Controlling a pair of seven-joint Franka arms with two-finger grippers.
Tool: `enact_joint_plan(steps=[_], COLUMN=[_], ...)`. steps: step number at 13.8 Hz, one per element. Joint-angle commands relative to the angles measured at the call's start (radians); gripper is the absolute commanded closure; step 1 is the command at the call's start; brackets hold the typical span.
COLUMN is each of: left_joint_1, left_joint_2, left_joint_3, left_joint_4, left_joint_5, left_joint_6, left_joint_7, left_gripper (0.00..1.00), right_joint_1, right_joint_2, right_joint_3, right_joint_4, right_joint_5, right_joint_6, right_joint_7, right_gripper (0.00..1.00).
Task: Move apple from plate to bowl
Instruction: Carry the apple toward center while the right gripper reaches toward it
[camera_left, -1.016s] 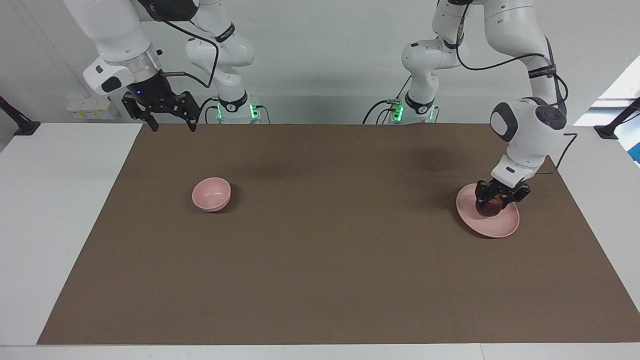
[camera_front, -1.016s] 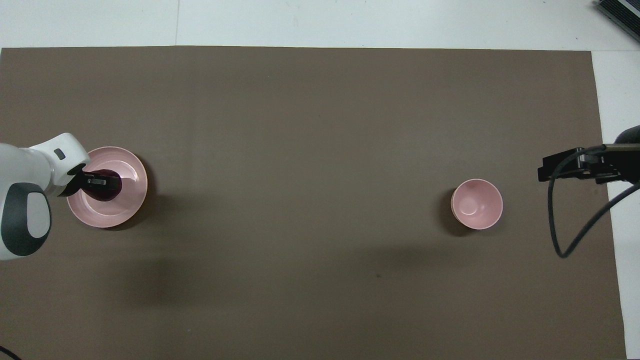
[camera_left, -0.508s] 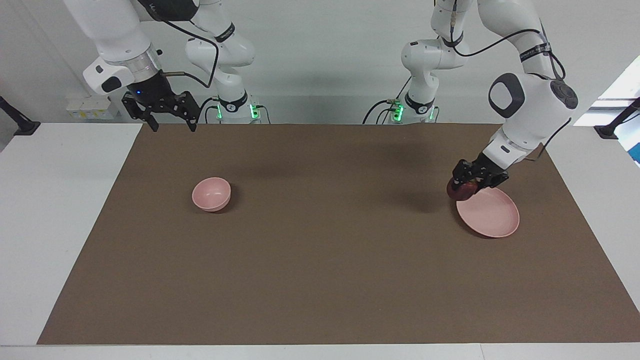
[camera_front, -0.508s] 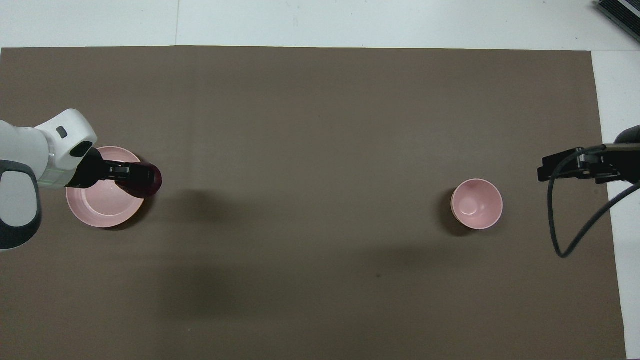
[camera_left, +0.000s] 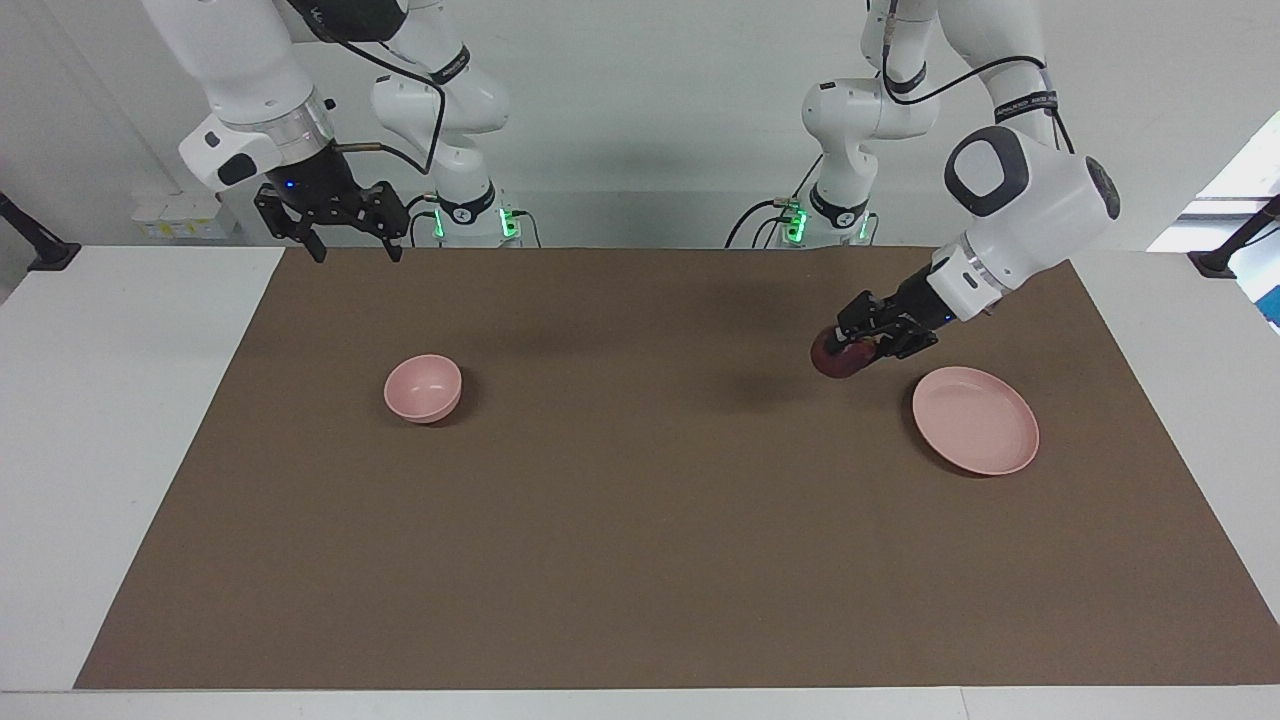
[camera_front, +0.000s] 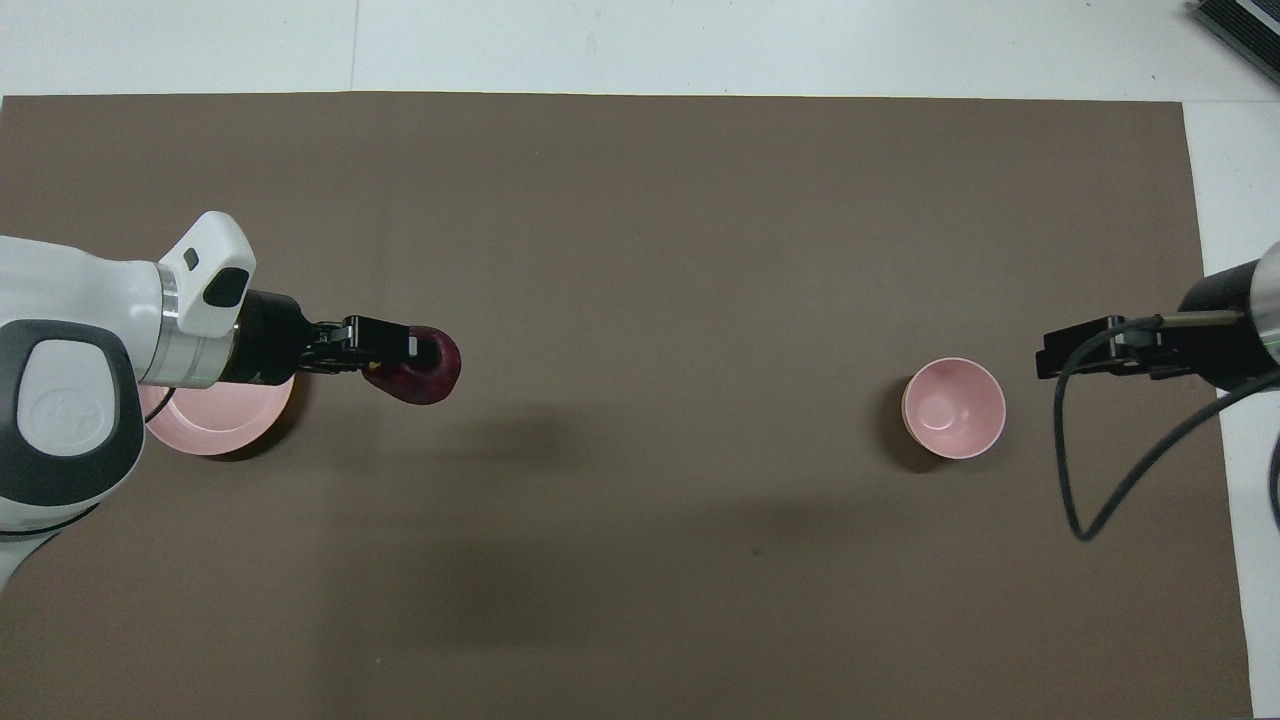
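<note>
My left gripper (camera_left: 848, 349) is shut on the dark red apple (camera_left: 832, 358) and holds it in the air over the brown mat, just off the plate on the side toward the bowl. The apple also shows in the overhead view (camera_front: 428, 368), with the left gripper (camera_front: 398, 351) around it. The wide pink plate (camera_left: 976, 434) lies bare at the left arm's end and is partly covered by the arm in the overhead view (camera_front: 225, 425). The small deep pink bowl (camera_left: 423, 388) stands toward the right arm's end (camera_front: 953, 408). My right gripper (camera_left: 357, 251) is open and empty, raised over the mat's edge.
A brown mat (camera_left: 640, 540) covers most of the white table (camera_left: 110, 420). A black cable (camera_front: 1075, 470) loops down from the right arm beside the bowl. A dark object (camera_front: 1240, 25) sits at the table's corner.
My left gripper lifted the apple off the plate and carried it sideways toward the bowl. The plate is now bare. My right gripper shifted slightly toward the bowl.
</note>
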Motion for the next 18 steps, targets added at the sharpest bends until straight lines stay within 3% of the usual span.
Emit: enact_joint_plan(steps=[1,7,11,15,18], left_joint_1=[-0.003,-0.003,-0.003,-0.004,-0.011], left_joint_2=[-0.030,-0.097,-0.104,-0.110,-0.108], left_joint_3=[-0.017,-0.089,-0.142,-0.158,-0.185], left_joint_4=[-0.013,-0.054,-0.054,-0.059,-0.057], left_joint_5=[-0.157,-0.421,-0.449,-0.449,-0.448], left_joint_6=[-0.017,-0.009,0.008,0.043,0.086], left_joint_7=[-0.012,-0.032,-0.077,-0.095,-0.107], left_gripper=[1.00,1.00,1.00,1.00,1.00], right_joint_1=[0.011,0.124,0.200,0.278,0.339], right_joint_2=[-0.055,0.057,0.096,0.145,0.156], right_joint_3=[0.007,0.007,0.007,0.007,0.007], right_joint_4=[-0.129,-0.129,-0.122,-0.094,-0.090], right_joint_5=[0.105,0.382,0.531,0.588,0.591], right_joint_6=[0.082,0.183,0.270,0.367,0.418], right_joint_7=[0.100,0.603,0.977,1.304,1.400], right_gripper=[0.00,0.00,0.00,0.00,0.00])
